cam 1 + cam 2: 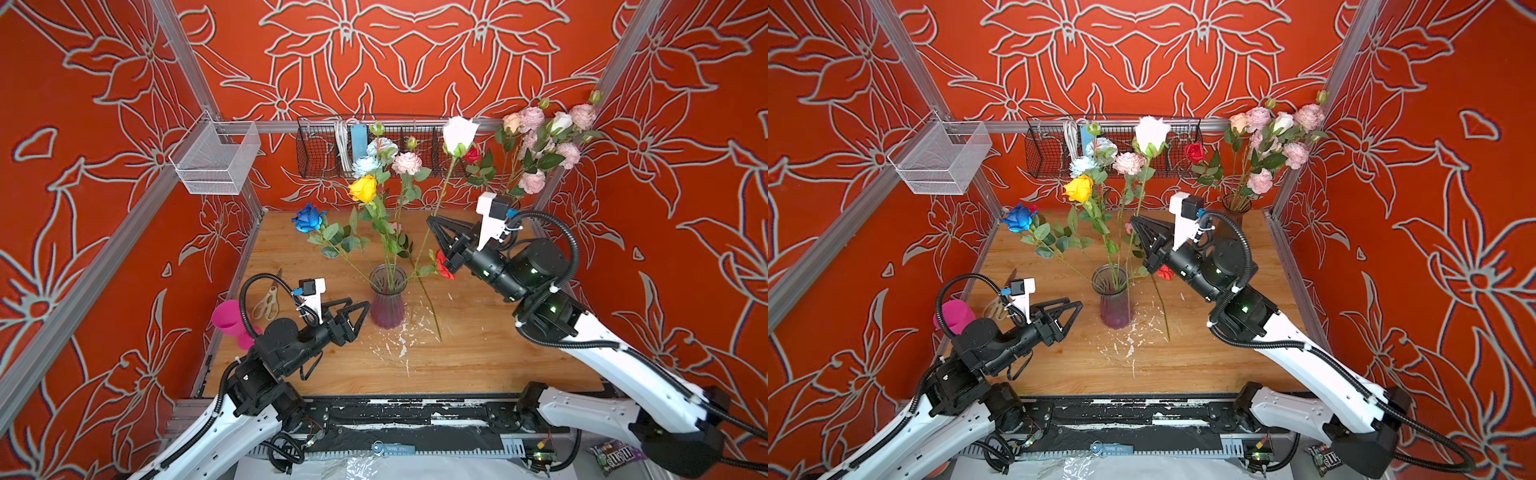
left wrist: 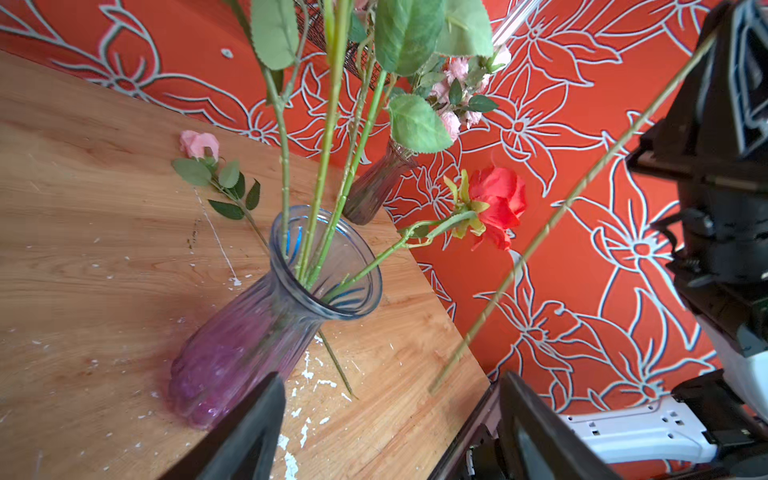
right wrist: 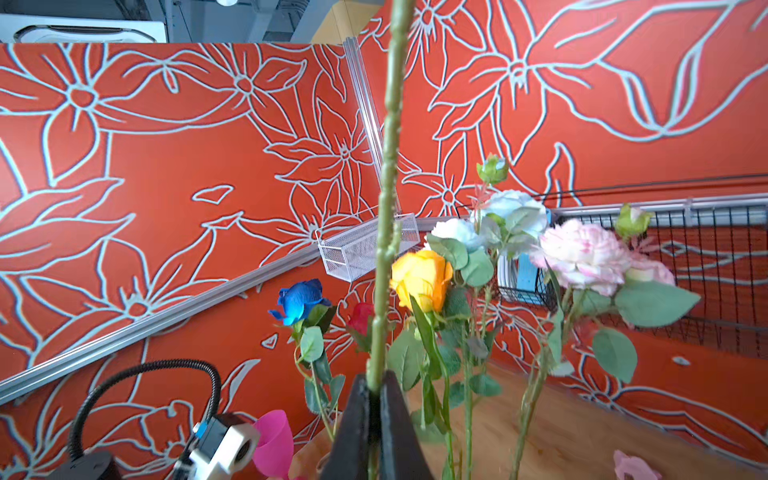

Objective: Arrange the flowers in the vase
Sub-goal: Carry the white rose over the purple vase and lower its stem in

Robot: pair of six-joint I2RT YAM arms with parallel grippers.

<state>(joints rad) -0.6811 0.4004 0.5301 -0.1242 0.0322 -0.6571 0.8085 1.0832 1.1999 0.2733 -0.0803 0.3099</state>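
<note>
**White rose** [image 1: 458, 131]: long stem clamped mid-length in the right gripper [image 1: 433, 219]. The bloom is high above the gripper and the stem end trails below it, toward the front of the counter [image 1: 478, 361].

**Vase** [image 1: 387, 297]: upright, below and ahead of that gripper, and just beyond the fingertips of the left gripper [image 1: 360, 306], which stands spread and empty. Its mouth holds the blue rose [image 1: 308, 218], yellow rose [image 1: 363, 189], red rose [image 1: 445, 266] and others, fanned outward, with much of the rim open.

**Counter**: bare behind both grippers, up to its front edge.
</note>
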